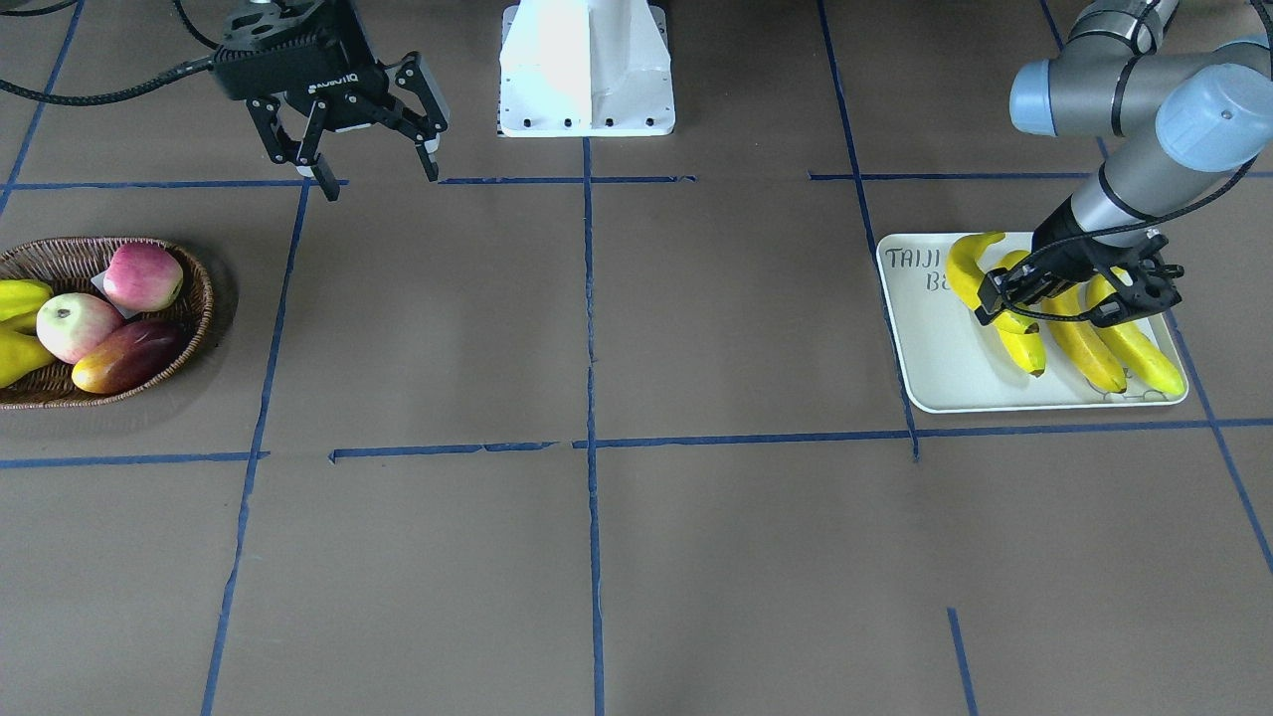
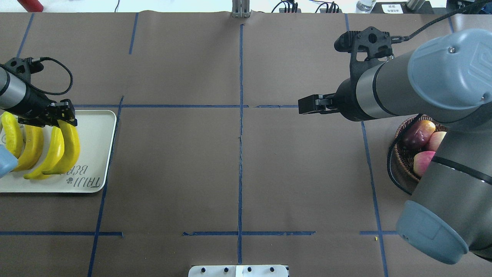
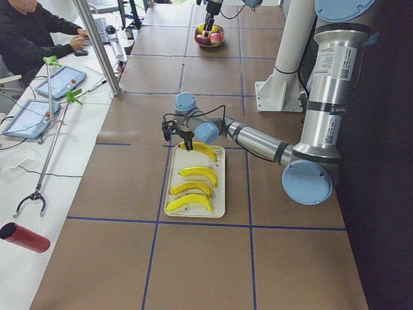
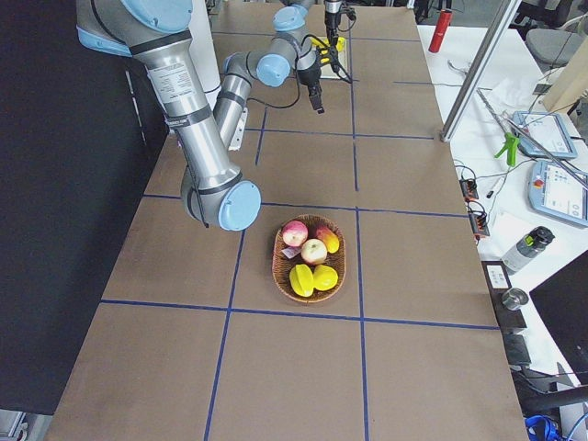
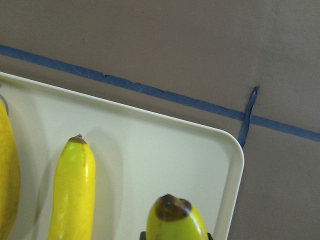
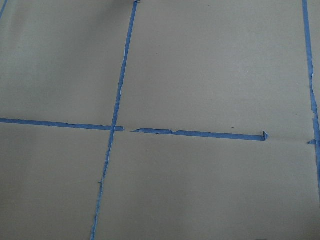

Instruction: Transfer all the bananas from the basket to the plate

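Three long yellow bananas [image 2: 32, 148] lie side by side on the off-white plate [image 2: 98, 130], which is also in the front view [image 1: 945, 368]. My left gripper [image 1: 998, 298] is low over the plate's far edge, shut on the end of a fourth banana [image 1: 965, 270]. That banana's dark tip [image 5: 172, 210] fills the bottom of the left wrist view. My right gripper [image 1: 380, 181] hangs open and empty above the bare table, away from the wicker basket [image 1: 109, 390]. No banana shows in the basket.
The basket holds two apples [image 1: 75, 325], a dark red mango [image 1: 129, 356] and stubby yellow fruits [image 1: 20, 298]. The white robot base [image 1: 587, 70] stands at the table's back. A person [image 3: 32, 32] sits at a side bench with tablets.
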### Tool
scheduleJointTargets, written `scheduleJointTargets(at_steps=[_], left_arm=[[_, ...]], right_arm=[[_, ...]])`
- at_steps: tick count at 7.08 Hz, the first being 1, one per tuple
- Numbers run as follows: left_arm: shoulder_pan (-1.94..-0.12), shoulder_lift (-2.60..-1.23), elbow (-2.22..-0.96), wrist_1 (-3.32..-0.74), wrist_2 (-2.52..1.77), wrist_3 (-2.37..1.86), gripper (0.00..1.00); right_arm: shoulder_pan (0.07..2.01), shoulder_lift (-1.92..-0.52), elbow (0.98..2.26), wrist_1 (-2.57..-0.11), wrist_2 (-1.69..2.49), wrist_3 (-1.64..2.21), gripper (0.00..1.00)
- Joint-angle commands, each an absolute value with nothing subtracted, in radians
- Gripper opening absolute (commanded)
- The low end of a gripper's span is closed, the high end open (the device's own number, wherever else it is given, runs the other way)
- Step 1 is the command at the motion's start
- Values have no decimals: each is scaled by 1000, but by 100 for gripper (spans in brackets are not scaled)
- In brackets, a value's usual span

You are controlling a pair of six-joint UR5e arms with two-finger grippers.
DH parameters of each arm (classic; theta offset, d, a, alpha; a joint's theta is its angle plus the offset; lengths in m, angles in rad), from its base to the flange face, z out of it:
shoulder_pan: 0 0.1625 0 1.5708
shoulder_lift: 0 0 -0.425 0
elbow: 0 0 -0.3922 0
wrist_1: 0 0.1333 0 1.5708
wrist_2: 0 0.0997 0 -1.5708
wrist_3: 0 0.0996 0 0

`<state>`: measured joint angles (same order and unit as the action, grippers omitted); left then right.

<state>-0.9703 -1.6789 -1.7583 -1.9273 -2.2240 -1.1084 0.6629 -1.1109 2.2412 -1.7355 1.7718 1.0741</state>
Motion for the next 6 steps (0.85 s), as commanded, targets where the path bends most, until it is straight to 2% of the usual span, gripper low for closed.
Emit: scheduleJointTargets(at_steps=[1,2,6], left_arm=[[-954,-1692,-1729,-1927,-2224,-1112,11],[-928,-1693,-1715,-1936,-2218,-1112,98],[-914,-1710,-1741,-1936,-2177,-1118,100]], right_arm=[[664,-1117,2235,-1736,1772,1071,100],[666,-1117,2235,-1735,1772,1071,100],[695,-1141,2233,-1740,1772,1037,100]])
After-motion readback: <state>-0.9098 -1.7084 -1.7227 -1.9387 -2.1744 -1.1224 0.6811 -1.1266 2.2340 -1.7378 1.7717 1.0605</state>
